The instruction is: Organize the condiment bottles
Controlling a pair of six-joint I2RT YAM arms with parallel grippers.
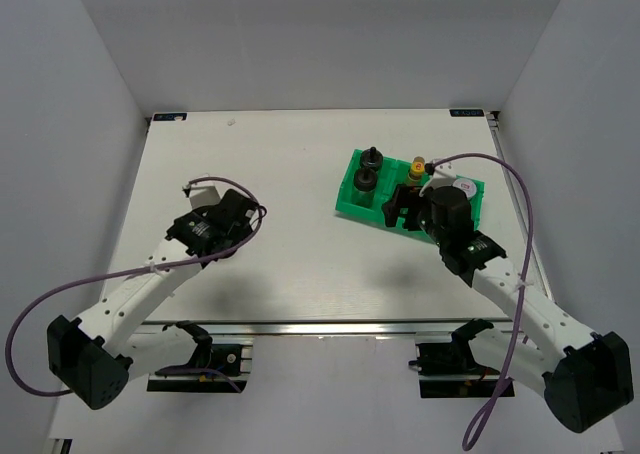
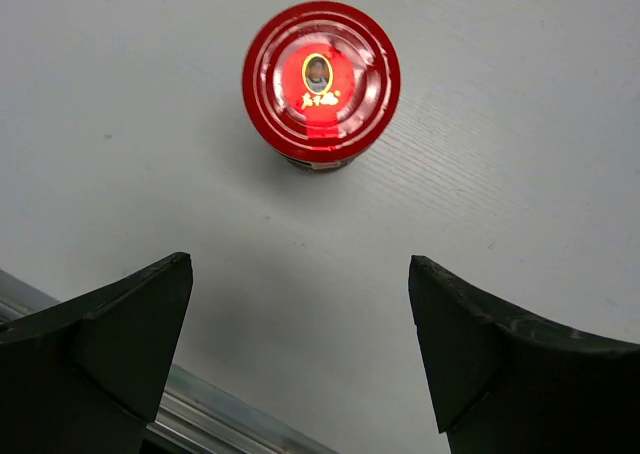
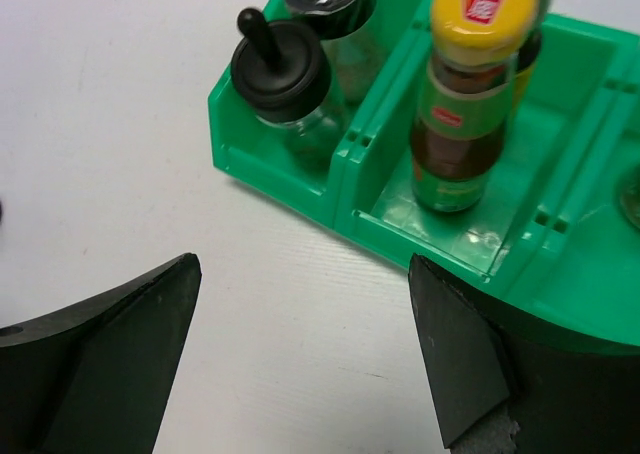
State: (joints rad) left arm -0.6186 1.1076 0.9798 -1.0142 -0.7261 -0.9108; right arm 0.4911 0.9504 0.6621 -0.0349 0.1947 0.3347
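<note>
Red lid uppermost, the jar (image 2: 320,84) was seen upright on the bench (image 2: 520,174), well apart from the green bin (image 1: 350,200), to its left. The left pincer (image 2: 300,309) was held wide near the jar, empty. The right pincer (image 3: 300,314) was spread wide and empty just before the bin, where black-capped glass bottles (image 3: 285,74) and a yellow-capped bottle (image 3: 462,104) were lodged. The jar was judged glass: weighty, smooth, breakable, best gripped across its body under the lid.

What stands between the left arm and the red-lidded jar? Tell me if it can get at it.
Probably yes. The left claw is open, and the red-lidded jar stands alone on the table just ahead of its gap, with nothing between them.
</note>
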